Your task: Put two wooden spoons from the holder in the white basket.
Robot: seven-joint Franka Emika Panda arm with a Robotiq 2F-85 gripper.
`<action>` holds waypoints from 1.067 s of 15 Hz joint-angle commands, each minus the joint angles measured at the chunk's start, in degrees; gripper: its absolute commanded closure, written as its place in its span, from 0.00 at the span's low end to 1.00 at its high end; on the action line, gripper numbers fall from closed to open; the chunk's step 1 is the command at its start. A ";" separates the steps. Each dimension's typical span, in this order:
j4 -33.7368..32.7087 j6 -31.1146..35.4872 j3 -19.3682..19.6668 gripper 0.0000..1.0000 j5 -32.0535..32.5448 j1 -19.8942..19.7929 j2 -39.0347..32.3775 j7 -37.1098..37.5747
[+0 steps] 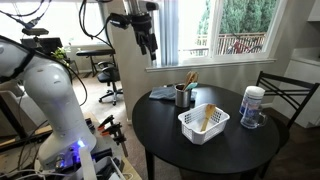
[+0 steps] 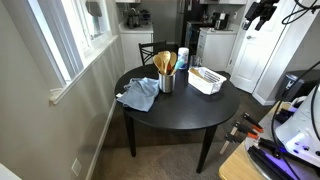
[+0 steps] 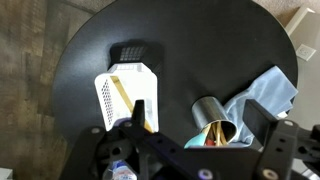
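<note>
My end effector [image 1: 148, 45] is open, not clenched, and the wooden spoons [image 2: 165, 62] stand upright well below it

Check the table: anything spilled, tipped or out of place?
Nothing spilled or tipped. The holder stands upright with wooden spoons in it, one wooden spoon lies in the white basket, and the canister is upright. Only the blue cloth looks untidy: crumpled beside the holder, near the table edge.
</note>
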State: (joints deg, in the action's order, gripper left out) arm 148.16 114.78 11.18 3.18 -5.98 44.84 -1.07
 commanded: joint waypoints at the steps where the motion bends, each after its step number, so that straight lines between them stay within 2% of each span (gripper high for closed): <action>1: -1.29 7.84 4.95 0.00 -5.35 0.09 -11.55 -2.88; 4: -2.31 12.06 7.06 0.00 -10.06 0.63 -18.70 -5.28; 10: -7.96 19.66 6.42 0.00 -16.41 1.09 -30.86 -8.81; 14: -16.27 18.80 6.34 0.00 -24.21 2.09 -39.99 -12.33; 16: -20.71 17.68 5.07 0.00 -27.69 1.48 -44.03 -13.19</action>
State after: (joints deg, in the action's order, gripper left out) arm 134.32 133.99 17.56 -18.89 -4.02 7.69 -10.90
